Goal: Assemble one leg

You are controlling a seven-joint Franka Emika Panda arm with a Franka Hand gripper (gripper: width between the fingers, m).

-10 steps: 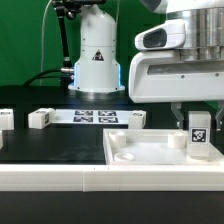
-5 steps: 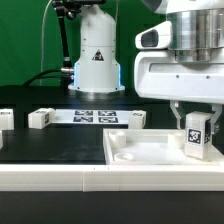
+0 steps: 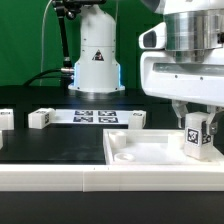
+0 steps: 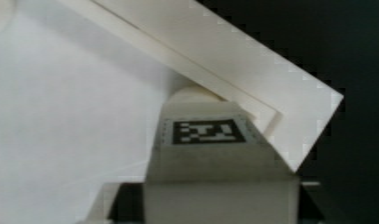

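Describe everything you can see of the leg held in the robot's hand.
The leg is a small white oblong block, plastic by its look, with square black-and-white tags on at least two faces. It hangs almost upright, slightly tilted, clamped near its upper end between the fingers of the hand. It is over the corner of the white tabletop at the exterior view's right. Whether its lower end touches the tabletop cannot be told.

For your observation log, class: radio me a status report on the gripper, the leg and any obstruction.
Gripper shut on the leg. Leg held over the tabletop, at its corner on the exterior view's right. Contact with the tabletop unclear. No obstruction visible.
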